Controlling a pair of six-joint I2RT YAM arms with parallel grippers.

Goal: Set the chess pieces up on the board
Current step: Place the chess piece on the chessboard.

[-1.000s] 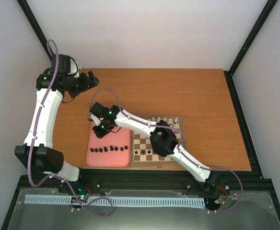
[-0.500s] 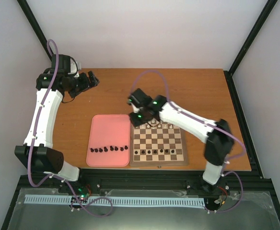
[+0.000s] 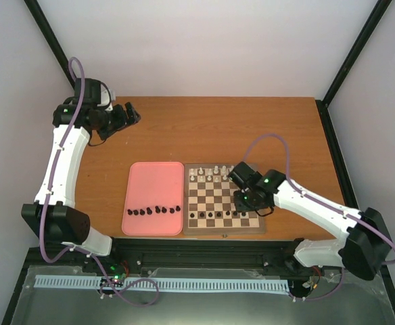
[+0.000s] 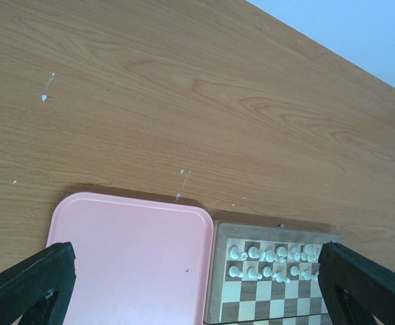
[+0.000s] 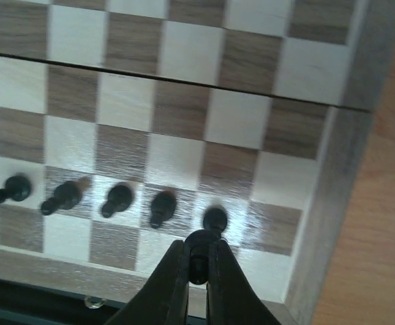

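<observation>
Right hand (image 5: 197, 252) is pinched almost shut on one small black piece (image 5: 199, 238), gripped at the fingertips over the near-right part of the board (image 5: 333, 203). Can't tell from the wrist view whether the piece's base has touched wood yet.

Just past it is a line of black pawns (image 5: 116, 200) on the second rank from the near edge. The closest of them sits just beside the held piece. The square at the right end of that rank looks bare.

My read is that this is the placing step of one pick-and-place cycle, roughly mid-task. The next move would be to settle the piece centred on a free square, then open the fingers only slightly. It should lift straight up, since the neighbouring pawn is close enough to get tipped by any sideways drift.

Pink tray (image 3: 153, 179) lies just left of the board, with the remaining black pieces (image 3: 153, 210) lined up along its near end — those would come next.

White pieces (image 3: 214, 170) fill the two far ranks.

Left hand (image 3: 128, 113) is at the far-left back of the table (image 3: 251, 128), fingers spread wide and holding nothing — well apart from tray and board.
</observation>
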